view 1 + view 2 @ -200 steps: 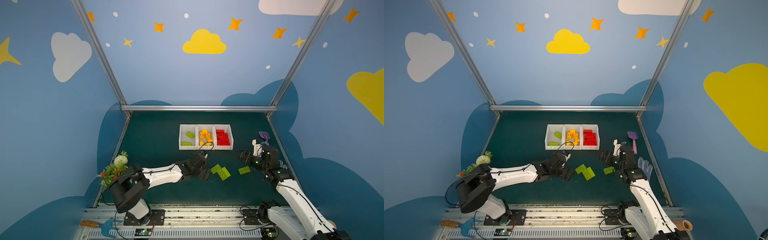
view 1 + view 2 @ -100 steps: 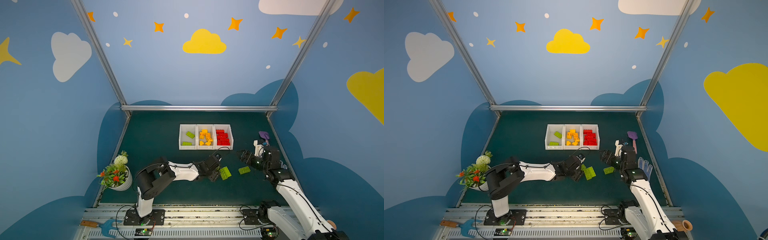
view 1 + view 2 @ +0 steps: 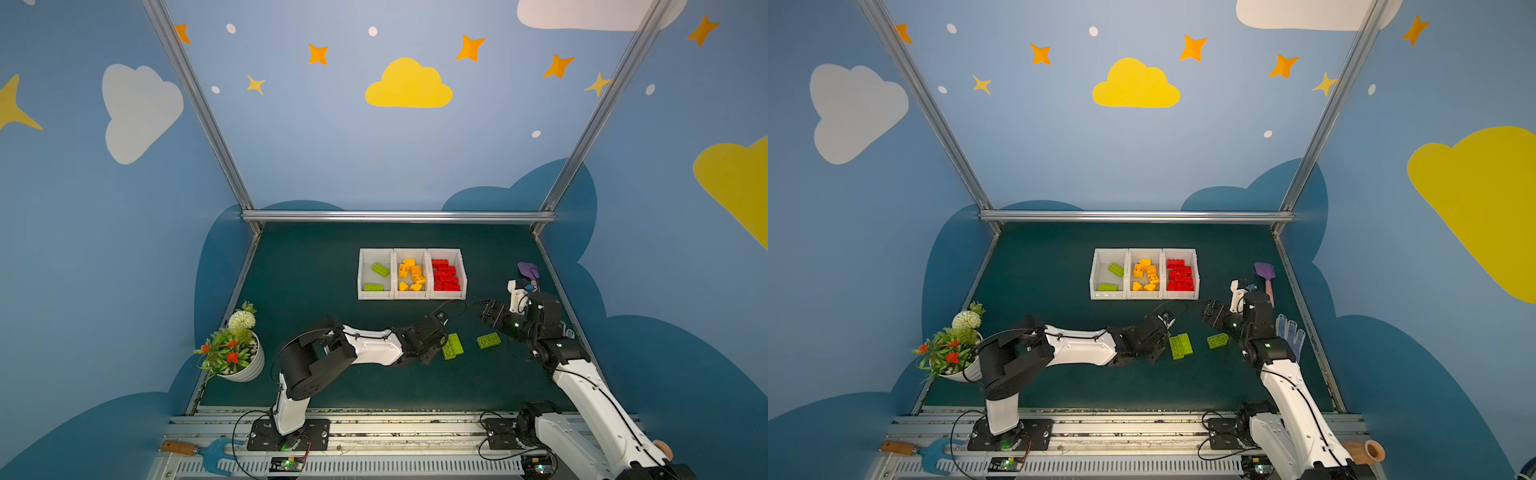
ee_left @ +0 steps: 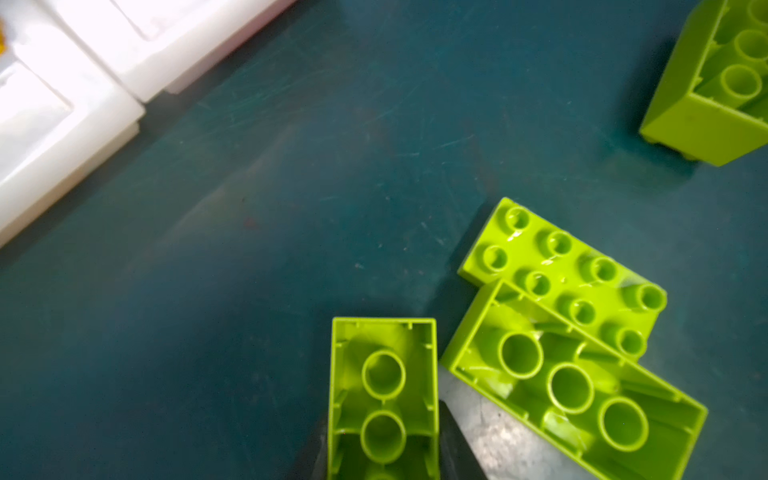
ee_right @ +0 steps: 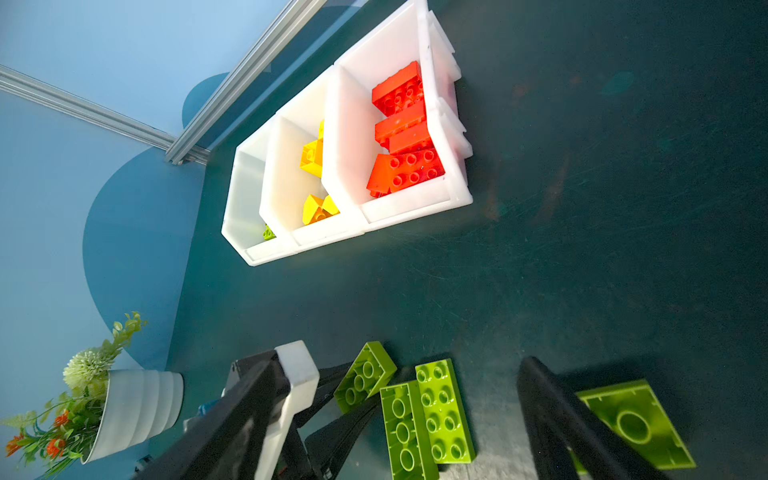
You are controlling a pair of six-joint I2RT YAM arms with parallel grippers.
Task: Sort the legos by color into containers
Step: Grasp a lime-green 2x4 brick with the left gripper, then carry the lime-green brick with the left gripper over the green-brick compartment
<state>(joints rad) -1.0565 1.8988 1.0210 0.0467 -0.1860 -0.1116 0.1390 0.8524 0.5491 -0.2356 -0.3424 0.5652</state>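
My left gripper point(image 4: 383, 440) is shut on a green lego point(image 4: 382, 374), hollow side toward its camera, low over the mat; the right wrist view shows that held lego point(image 5: 365, 376) tilted. Beside it lie two green legos, one studs-up point(image 4: 569, 278) and one upside-down point(image 4: 573, 386), seen together in both top views point(image 3: 453, 345) point(image 3: 1180, 345). A third loose green lego point(image 3: 488, 340) point(image 3: 1217, 340) lies right of them. My right gripper point(image 3: 484, 311) point(image 5: 397, 361) hovers open above it. Three white bins hold green point(image 3: 376, 296), yellow point(image 3: 410, 296) and red point(image 3: 446, 296) legos.
A potted plant point(image 3: 235, 349) stands at the left edge of the mat. A purple spatula point(image 3: 1264, 272) and a dotted glove point(image 3: 1289, 332) lie along the right edge, behind my right arm. A metal rail point(image 3: 395, 216) bounds the back.
My left gripper has reached rightward to the loose green legos and shut on one. The right arm has not moved.
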